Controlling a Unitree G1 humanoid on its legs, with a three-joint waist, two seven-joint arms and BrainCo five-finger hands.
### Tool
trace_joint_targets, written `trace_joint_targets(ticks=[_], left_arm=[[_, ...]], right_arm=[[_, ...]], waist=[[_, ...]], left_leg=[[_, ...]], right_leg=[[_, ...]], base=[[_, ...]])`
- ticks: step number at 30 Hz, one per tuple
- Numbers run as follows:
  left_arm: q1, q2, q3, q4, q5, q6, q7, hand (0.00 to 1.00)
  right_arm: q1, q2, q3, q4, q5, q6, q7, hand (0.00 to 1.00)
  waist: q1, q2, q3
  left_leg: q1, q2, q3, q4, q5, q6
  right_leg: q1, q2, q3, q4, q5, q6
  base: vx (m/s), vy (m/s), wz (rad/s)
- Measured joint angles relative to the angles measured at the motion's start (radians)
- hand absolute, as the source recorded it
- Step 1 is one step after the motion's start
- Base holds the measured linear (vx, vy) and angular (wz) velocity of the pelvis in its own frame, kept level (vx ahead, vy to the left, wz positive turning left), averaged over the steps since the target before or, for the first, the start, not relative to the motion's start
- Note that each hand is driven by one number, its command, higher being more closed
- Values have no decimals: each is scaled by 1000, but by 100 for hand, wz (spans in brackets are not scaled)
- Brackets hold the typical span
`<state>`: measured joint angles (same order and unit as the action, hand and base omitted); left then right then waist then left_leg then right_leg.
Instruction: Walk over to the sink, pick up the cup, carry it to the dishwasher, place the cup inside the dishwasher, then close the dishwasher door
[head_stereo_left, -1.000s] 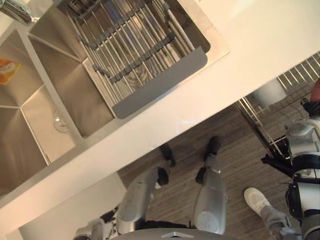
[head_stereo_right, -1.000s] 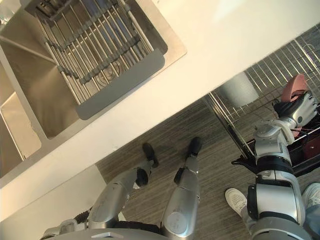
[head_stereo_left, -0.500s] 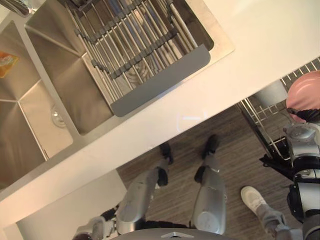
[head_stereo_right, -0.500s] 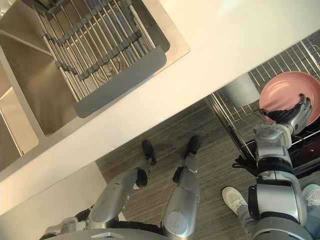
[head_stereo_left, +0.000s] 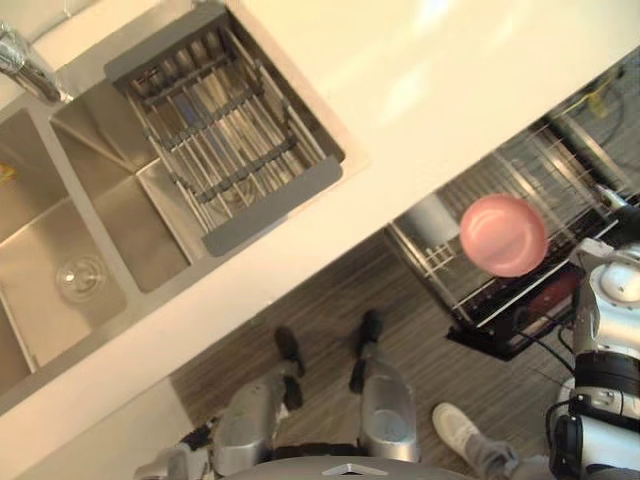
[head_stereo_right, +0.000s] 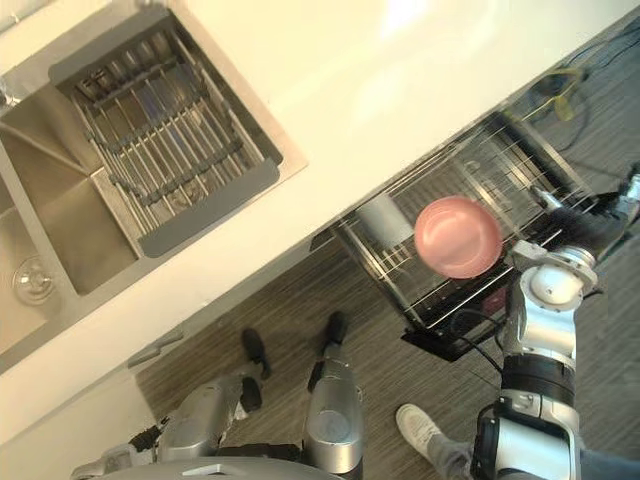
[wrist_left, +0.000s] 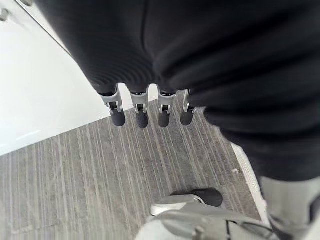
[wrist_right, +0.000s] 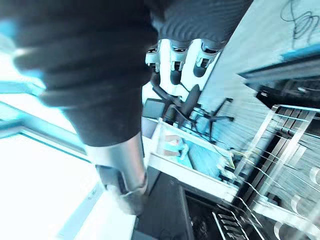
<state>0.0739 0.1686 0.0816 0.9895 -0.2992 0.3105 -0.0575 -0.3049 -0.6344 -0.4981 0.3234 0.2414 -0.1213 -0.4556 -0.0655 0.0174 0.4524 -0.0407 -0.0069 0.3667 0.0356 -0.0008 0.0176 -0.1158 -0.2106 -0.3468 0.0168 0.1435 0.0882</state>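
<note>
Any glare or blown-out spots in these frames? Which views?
Left eye view: the countertop washes out toward its far side, with bright patches; the steel sink shows only soft reflections. Right wrist view: what looks like a window is blown out by daylight. Left wrist view: even light, with the white panel bright.

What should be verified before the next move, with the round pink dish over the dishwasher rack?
1. Round pink dish over the pulled-out wire dishwasher rack: ok.
2. Dish seated in the rack: cannot tell.
3. Right hand apart from the dish, fingers straight, holding nothing: ok.
4. Left hand empty, held straight above the grey striped floor: ok.
5. Rack pushed in so the door can close: not ok, it juts out past the white counter.
</note>
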Motion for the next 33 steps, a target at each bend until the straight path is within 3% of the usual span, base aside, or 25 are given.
trace_joint_targets(ticks=[3,5,10,12,18,21,24,27,29,30,33], left_arm=[[20,-3,30,-1,0,2,0,0],[37,-5,43,-1,0,7,1,0],[51,-13,73,3,10,38,9,0],[60,-14,75,4,10,43,9,0],[65,-16,78,11,29,61,9,0],[65,-25,79,10,28,62,9,0],[64,-35,79,7,28,63,8,0],[64,-40,79,3,28,63,7,0],[66,-44,81,5,28,63,5,0],[69,-51,84,4,27,62,-3,0],[96,-55,84,9,27,58,-22,0]], right_arm=[[31,-7,-98,8,41,3,-14,0],[58,-19,-149,20,85,31,-10,0],[137,-68,-266,227,276,69,51,0],[182,-49,-296,277,339,82,88,0],[239,121,-349,377,458,87,167,0],[241,210,-347,405,505,87,222,0],[228,289,-322,405,528,86,278,0],[192,319,-268,405,585,81,306,0],[179,328,-246,405,589,78,314,0],[166,341,-227,405,588,48,316,0],[167,348,-187,405,598,9,317,0]], waist=[[-13,-13,-54],[-27,-19,-82],[-50,-26,-123],[-56,-25,-135],[-70,-21,-157],[-58,0,-165],[-34,36,-159],[-16,84,-146],[-7,93,-139],[13,115,-122],[15,117,-112]], left_leg=[[21,19,-2,18,-17,-14],[33,30,-3,30,-30,-20],[55,42,10,36,-49,-30],[55,45,23,34,-52,-29],[58,52,66,31,-54,-30],[57,52,72,30,-55,-32],[57,46,61,17,-49,-33],[45,32,32,-18,-22,-35],[42,27,17,-27,-9,-41],[47,24,5,-45,9,-62],[42,22,-20,-58,24,-85]], right_leg=[[33,14,-11,-6,-12,-2],[54,22,-17,-10,-19,-6],[80,29,-19,-11,-32,-7],[81,30,-15,-11,-35,-5],[77,31,-14,-25,-32,-10],[76,30,-14,-29,-29,-9],[74,27,-22,-29,-27,-12],[58,16,-50,-22,-30,-7],[49,12,-62,-15,-32,-4],[45,3,-77,8,-45,-2],[39,-7,-103,37,-71,-1]], base=[[66,-72,-1],[50,-70,-1],[-5,-21,-4],[-35,-1,-11],[-15,-2,-10],[2,-1,-1],[6,5,6],[9,11,26],[34,-8,33],[37,-16,26],[9,-26,29]])
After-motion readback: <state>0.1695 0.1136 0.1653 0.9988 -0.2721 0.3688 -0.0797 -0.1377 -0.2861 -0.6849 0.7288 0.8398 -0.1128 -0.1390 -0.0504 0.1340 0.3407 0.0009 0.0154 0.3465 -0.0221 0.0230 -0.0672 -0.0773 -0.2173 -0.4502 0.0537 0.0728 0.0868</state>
